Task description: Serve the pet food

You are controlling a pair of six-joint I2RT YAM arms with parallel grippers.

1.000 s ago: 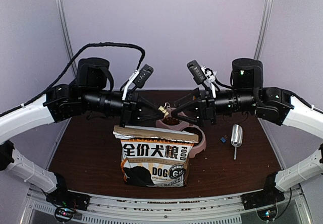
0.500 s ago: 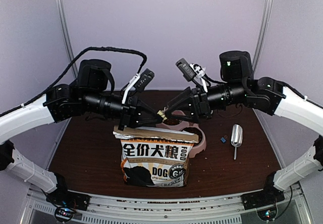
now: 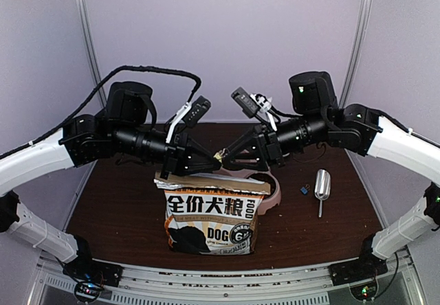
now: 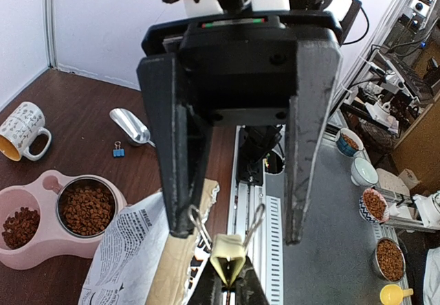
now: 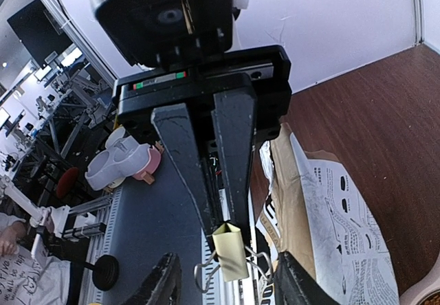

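Note:
The pet food (image 4: pixel 86 209) is reddish-brown kibble lying in both cups of the pink double bowl (image 4: pixel 48 250). In front of the bowl stands the kraft "DOG" bag (image 3: pixel 213 212), its top folded. Above the bag, my left gripper (image 3: pixel 208 158) is shut on the body of a pale yellow binder clip (image 4: pixel 230 260). My right gripper (image 3: pixel 231 157) faces it with its jaws open either side of the clip's wire handles (image 5: pixel 230 250). One finger (image 4: pixel 180 181) touches a handle; the other finger (image 4: pixel 302 181) stands apart from it.
A metal scoop (image 3: pixel 322 183) and a small blue clip (image 3: pixel 303 189) lie right of the bowl. A printed mug (image 4: pixel 20 130) lies on its side behind the bowl. Both arms meet over the bag, with the booth walls close behind.
My right arm has swung left until its fingers straddle the yellow clip, and its jaws have narrowed. The left gripper kept still, shut on the clip.

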